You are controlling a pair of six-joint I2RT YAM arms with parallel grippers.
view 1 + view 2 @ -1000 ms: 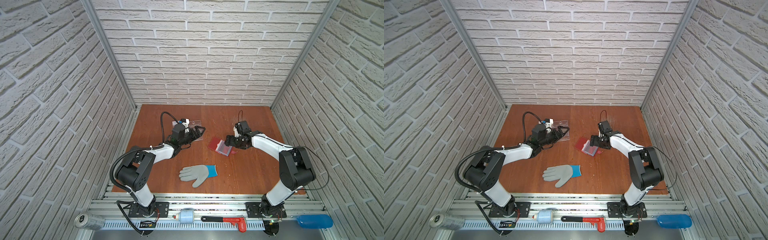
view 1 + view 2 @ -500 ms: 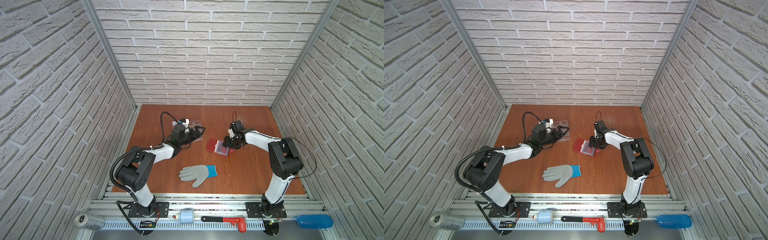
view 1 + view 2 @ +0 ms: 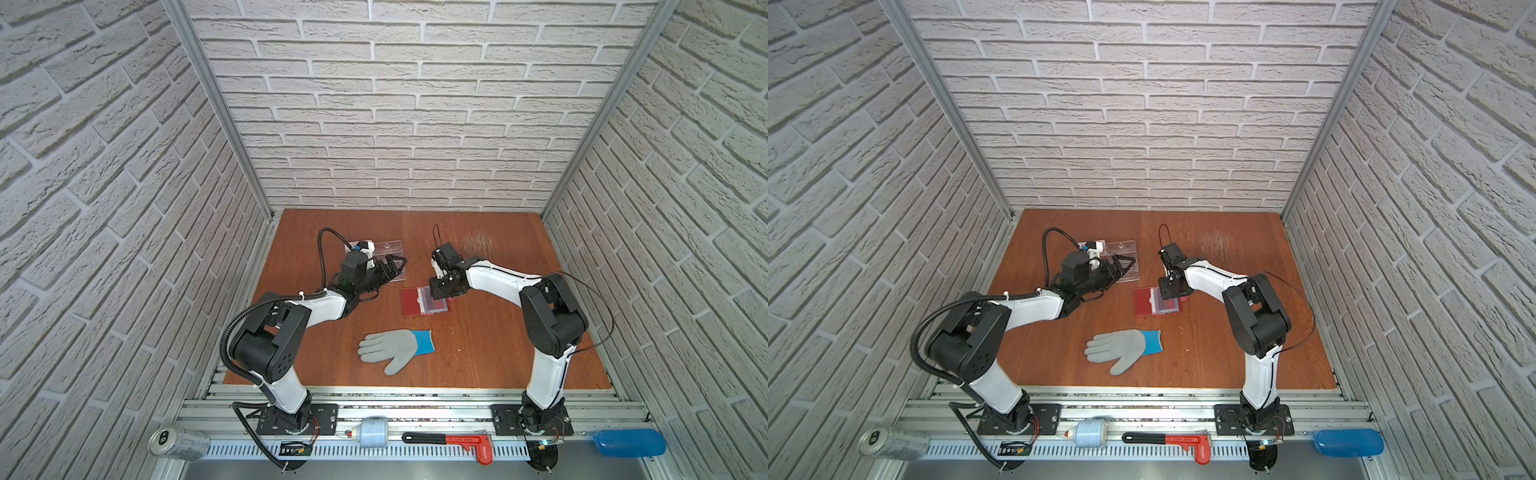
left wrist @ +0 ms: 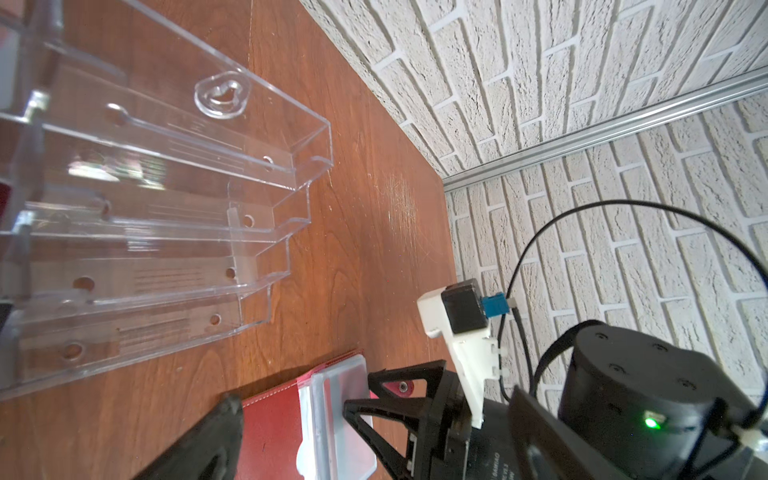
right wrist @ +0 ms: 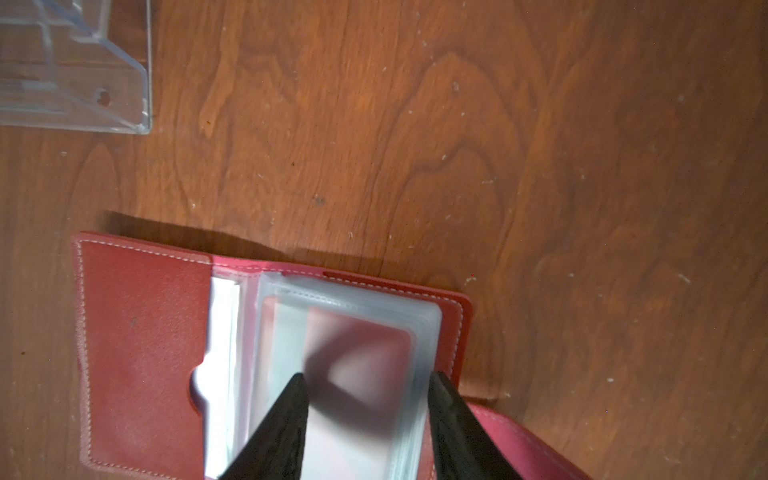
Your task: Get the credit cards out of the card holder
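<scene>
In both top views the holder (image 3: 415,303) (image 3: 1148,302) lies open on the table (image 3: 498,340), between the stand (image 3: 386,247) (image 3: 1121,247) and the glove (image 3: 390,347). The right claw (image 3: 441,296) (image 3: 1170,296) points down onto its sleeve side. The left claw (image 3: 395,266) (image 3: 1125,266) is spread wide at the stand's near edge, holding nothing. The left wrist view shows the stand (image 4: 166,208), both of that claw's fingers (image 4: 212,444) and the holder (image 4: 270,428) beyond them. In the right wrist view the right claw (image 5: 368,376) has its tips part way apart on the sleeves (image 5: 349,303). Whether they pinch, I cannot tell. A reddish card (image 5: 361,345) shows blurred through the top sleeve, inside the holder (image 5: 141,345).
</scene>
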